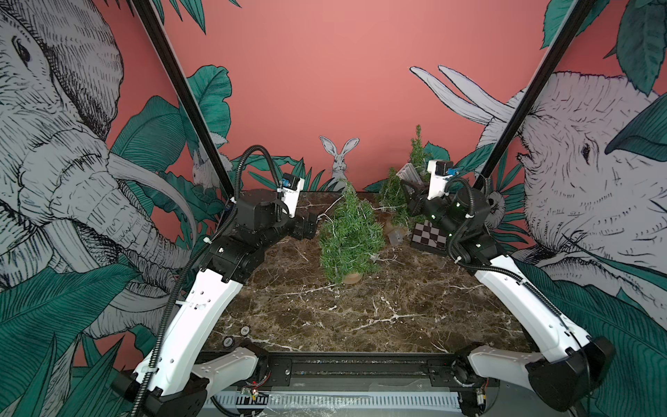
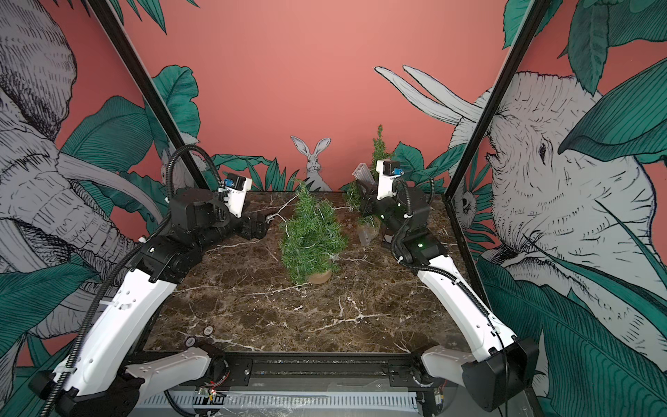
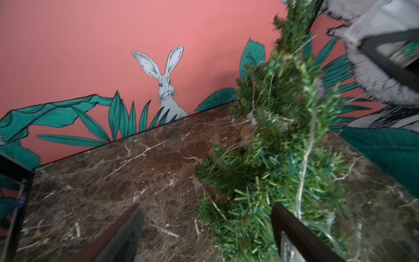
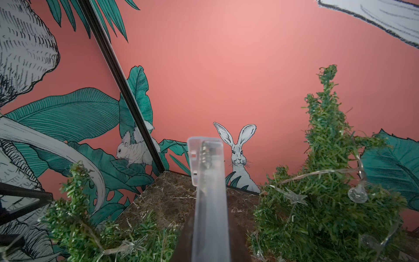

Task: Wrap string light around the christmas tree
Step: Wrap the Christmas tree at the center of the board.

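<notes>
Brown marble, veined in white, forms the table point(image 1: 361, 307) where a green Christmas tree point(image 1: 348, 238) leans on its round wooden base, the landmark for everything else in both top views. Behind that tree and toward the right arm's side stands one more small green tree, against the pink back wall.

Just beside the leaning tree, on the left arm's side, sits the left gripper point(image 1: 309, 225), its jaws spread wide; in the left wrist view the string light point(image 3: 303, 167) runs down through the needles, past one dark finger point(image 3: 292, 226), and whether the wire touches that finger cannot be told.

Behind the leaning tree, beside the rear tree, the right gripper point(image 1: 409, 187) is clamped on a clear plastic battery box point(image 4: 207, 181), lifted off the table. Thin wire with star and ball-shaped bulbs drapes the rear tree point(image 4: 358, 192).

A black-and-white checkered board point(image 1: 431, 236) lies farther toward the right arm's side of the leaning tree, with a small clear box point(image 1: 395, 236) between the two.
</notes>
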`<action>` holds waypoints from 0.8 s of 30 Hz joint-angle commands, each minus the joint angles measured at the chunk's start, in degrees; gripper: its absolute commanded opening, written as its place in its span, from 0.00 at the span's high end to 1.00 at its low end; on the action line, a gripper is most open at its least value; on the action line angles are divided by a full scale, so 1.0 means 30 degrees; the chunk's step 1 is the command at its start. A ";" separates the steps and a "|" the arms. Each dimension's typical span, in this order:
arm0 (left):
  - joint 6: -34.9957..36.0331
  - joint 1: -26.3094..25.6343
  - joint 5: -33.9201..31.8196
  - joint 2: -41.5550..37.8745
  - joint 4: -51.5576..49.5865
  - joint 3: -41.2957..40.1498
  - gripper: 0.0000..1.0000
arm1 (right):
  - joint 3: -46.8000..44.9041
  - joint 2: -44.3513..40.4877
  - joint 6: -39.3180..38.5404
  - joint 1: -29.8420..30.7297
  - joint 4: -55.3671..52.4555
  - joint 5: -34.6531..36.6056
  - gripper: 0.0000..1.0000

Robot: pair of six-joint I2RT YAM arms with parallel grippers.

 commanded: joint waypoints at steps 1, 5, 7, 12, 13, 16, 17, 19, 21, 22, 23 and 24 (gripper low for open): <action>0.1331 0.0028 -0.4765 0.0744 -0.1663 0.0436 0.10 | 0.0301 -0.0071 -0.0377 0.0286 0.0978 -0.0231 1.00; 0.1690 0.0028 -1.0369 0.1986 -0.1597 0.0963 0.08 | 0.0162 0.0064 -0.1020 0.0881 0.0954 -0.0082 1.00; 0.1415 0.0054 -1.0970 0.2337 -0.1286 0.1372 0.04 | 0.0067 0.0171 -0.1058 0.1110 0.0918 -0.0112 1.00; 0.0237 0.0086 -0.6731 0.1432 0.1323 0.0702 0.03 | -0.0279 0.0263 -0.1350 0.1560 0.0970 -0.0276 1.00; -0.0088 0.0087 -0.7727 0.1331 0.1436 0.0736 0.03 | -0.0469 0.0117 -0.1458 0.1692 0.1208 -0.0425 1.00; -0.0809 0.0087 -1.0445 0.0688 0.1487 0.0773 0.06 | -0.1343 -0.0693 -0.1968 0.2082 0.2039 -0.1074 1.00; -0.0928 0.0112 -1.0375 0.0279 0.1563 0.0655 0.08 | -0.1575 -0.1003 -0.2191 0.2196 0.2139 -0.1379 1.00; -0.0971 0.0113 -0.8230 -0.1116 0.1898 0.0143 0.13 | -0.2339 -0.1904 -0.2646 0.2549 0.2413 -0.2066 1.00; -0.1103 0.0112 -0.4589 -0.2693 0.2553 -0.0685 0.17 | -0.3323 -0.2690 -0.3016 0.2967 0.3045 -0.2785 1.00; -0.1399 0.0094 -0.2521 -0.3513 0.3027 -0.1193 0.19 | -0.3853 -0.3077 -0.3239 0.3226 0.3454 -0.3149 1.00; -0.1775 0.0111 -0.0647 -0.4074 0.3347 -0.1574 0.20 | -0.4303 -0.3358 -0.3434 0.3443 0.3876 -0.3462 1.00; -0.2247 0.0089 0.1437 -0.4599 0.3707 -0.1950 0.20 | -0.4730 -0.3624 -0.3622 0.3703 0.4355 -0.3777 1.00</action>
